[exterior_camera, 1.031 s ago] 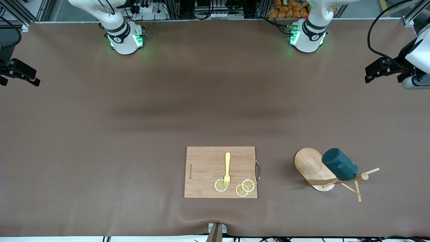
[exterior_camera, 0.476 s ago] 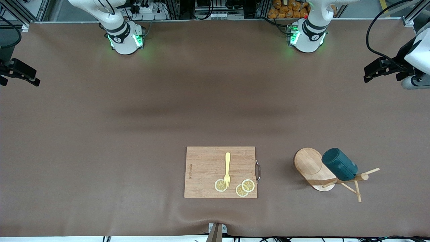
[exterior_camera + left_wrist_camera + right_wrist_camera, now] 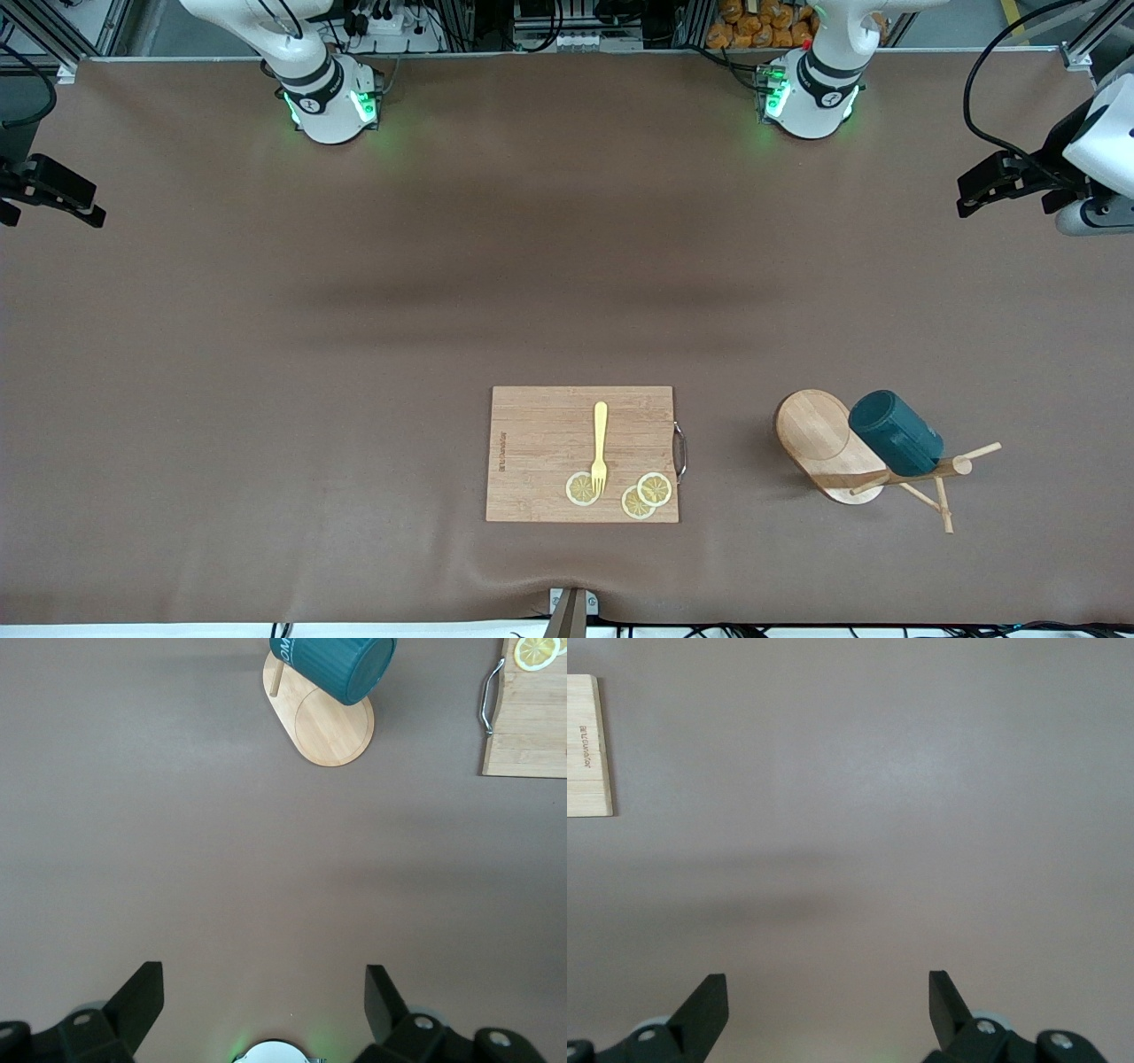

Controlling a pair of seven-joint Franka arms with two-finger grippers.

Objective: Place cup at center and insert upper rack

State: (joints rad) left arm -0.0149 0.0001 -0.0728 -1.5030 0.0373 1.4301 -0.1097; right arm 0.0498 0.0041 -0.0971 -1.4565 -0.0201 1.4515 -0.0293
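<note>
The dark teal cup (image 3: 895, 432) hangs tilted on the pegs of the light wooden upper rack (image 3: 824, 439), which stands on the brown table cover (image 3: 567, 292) toward the left arm's end, near the front camera. The left wrist view shows the cup (image 3: 341, 665) over the rack's oval base (image 3: 332, 731). My left gripper (image 3: 974, 195) hovers open and empty over the table's edge at the left arm's end; its fingers (image 3: 263, 983) are wide apart. My right gripper (image 3: 75, 202) hovers open and empty at the other end (image 3: 827, 988).
A rectangular wooden cutting board (image 3: 540, 443) with a metal handle lies near the front edge, beside the rack. It carries a yellow fork (image 3: 600, 443) and three lemon slices (image 3: 642, 494). Its edges show in both wrist views (image 3: 523, 735) (image 3: 586, 753).
My left gripper has crept slightly toward the robots' side and inward. The right arm, the cup and the rack have not moved.
</note>
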